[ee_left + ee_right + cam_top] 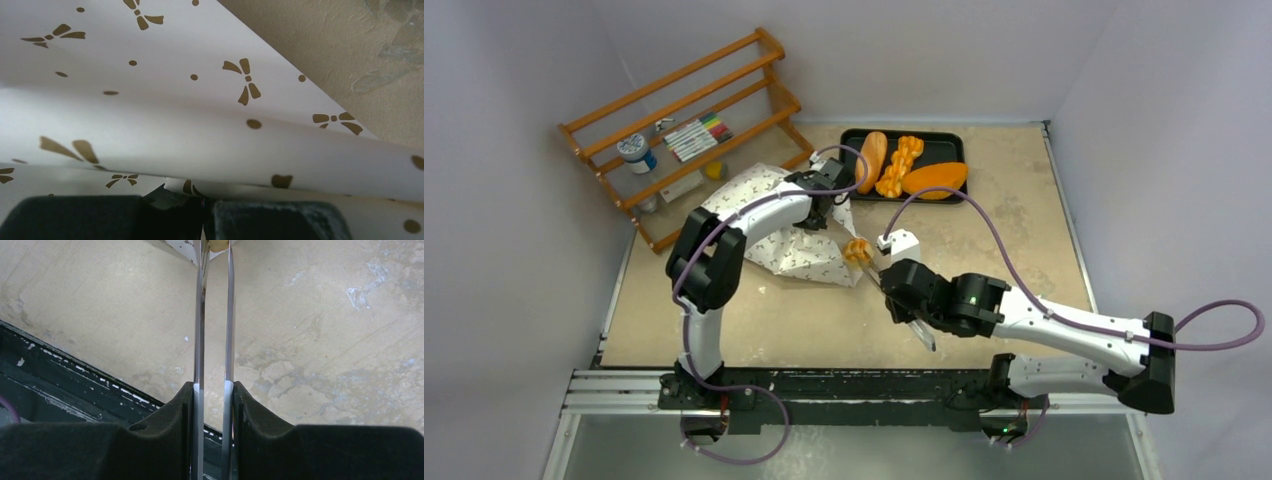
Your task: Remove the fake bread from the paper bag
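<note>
Both the left arm and the right arm are made of glossy white links joined by bulky black housings, and each stands on a black base. A mauve cable runs loosely along each arm in wide loops. A small green light glows on one black joint of the right arm. The left pincer and the right pincer have thick, matte black fingers with a soft, felt-like surface.
</note>
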